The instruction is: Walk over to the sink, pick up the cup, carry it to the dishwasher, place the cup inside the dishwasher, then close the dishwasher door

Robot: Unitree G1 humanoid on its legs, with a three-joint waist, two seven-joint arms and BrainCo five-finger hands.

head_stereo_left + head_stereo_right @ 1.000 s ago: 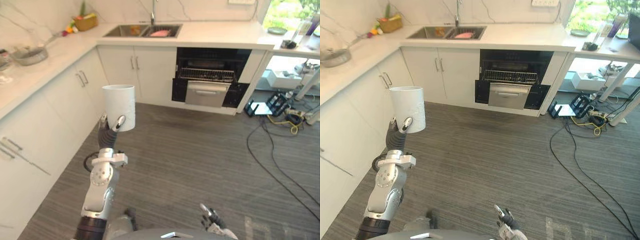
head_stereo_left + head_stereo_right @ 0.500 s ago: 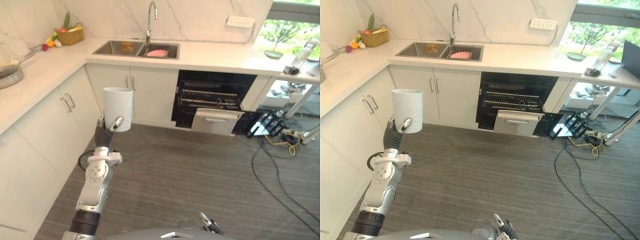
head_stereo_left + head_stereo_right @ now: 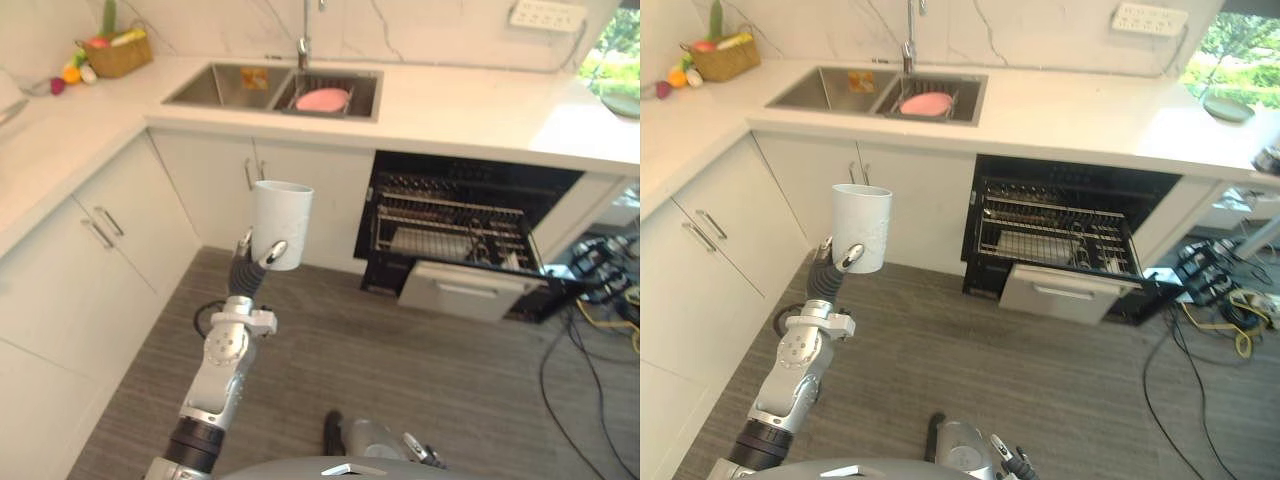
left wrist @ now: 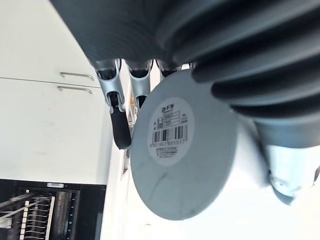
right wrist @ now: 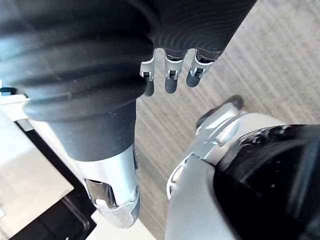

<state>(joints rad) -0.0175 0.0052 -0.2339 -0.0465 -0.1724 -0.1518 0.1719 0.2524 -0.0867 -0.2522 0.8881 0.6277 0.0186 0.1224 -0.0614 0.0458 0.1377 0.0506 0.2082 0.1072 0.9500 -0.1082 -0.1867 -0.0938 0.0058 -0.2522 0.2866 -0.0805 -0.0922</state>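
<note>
Fingers (image 4: pixel 120 127) of the left hand (image 3: pixel 246 266) are shown curled round the lower wall of the cup (image 3: pixel 281 212), with the thumb (image 3: pixel 273 251) pressed against the opposite side, so that the cup is clamped between them. The cup is a white cylinder, matt and with a raised pattern on its side, held upright with its open mouth upward. Its flat round base, bearing a printed label, is seen in the left wrist view. It is carried above the floor (image 3: pixel 1040 380), in front of the cabinets (image 3: pixel 810 185) under the sink (image 3: pixel 830 90) and to the left of the dishwasher (image 3: pixel 1070 200). The dishwasher is presented as a black cavity with a wire rack (image 3: pixel 1040 228) inside and a silver-fronted door (image 3: pixel 1065 296) lowered open. The sink is a steel double basin set in a plain white counter (image 3: pixel 1080 110), and a pink object (image 3: pixel 925 103) lies in one basin. The floor is finished in grey striped planking. The right hand (image 3: pixel 420 452) is seen low over the floor, its fingers (image 5: pixel 171 80) relaxed and apart, nothing being held.
</note>
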